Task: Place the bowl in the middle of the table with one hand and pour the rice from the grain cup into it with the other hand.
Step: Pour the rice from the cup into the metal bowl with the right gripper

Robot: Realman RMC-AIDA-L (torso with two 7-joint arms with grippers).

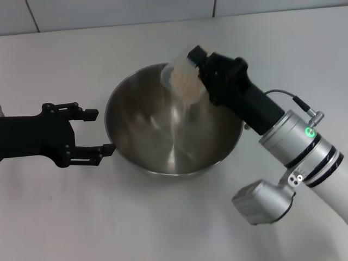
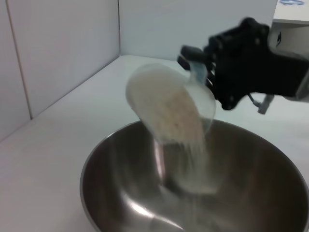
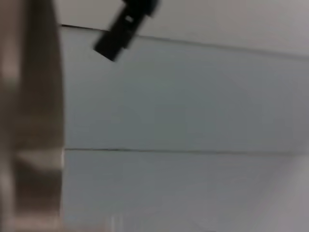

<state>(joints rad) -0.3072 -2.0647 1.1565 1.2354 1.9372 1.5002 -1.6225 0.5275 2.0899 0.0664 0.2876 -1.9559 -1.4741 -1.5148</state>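
Observation:
The steel bowl (image 1: 145, 128) stands on the white table (image 1: 81, 217) near its middle. My right gripper (image 1: 197, 64) is shut on the clear grain cup (image 1: 182, 80) and holds it tilted over the bowl's far side. Rice (image 2: 176, 116) slides out of the cup (image 2: 145, 87) and falls in a thin stream into the bowl (image 2: 116, 188); the right gripper (image 2: 203, 67) shows behind the cup. My left gripper (image 1: 98, 132) is open just left of the bowl's rim, with its near fingertip (image 1: 106, 148) close to or touching the rim. The right wrist view shows mostly the tiled wall.
A tiled wall (image 1: 109, 13) runs along the table's far edge. The right arm (image 1: 304, 147) reaches in from the right front. Bare tabletop lies in front of the bowl and to its far left.

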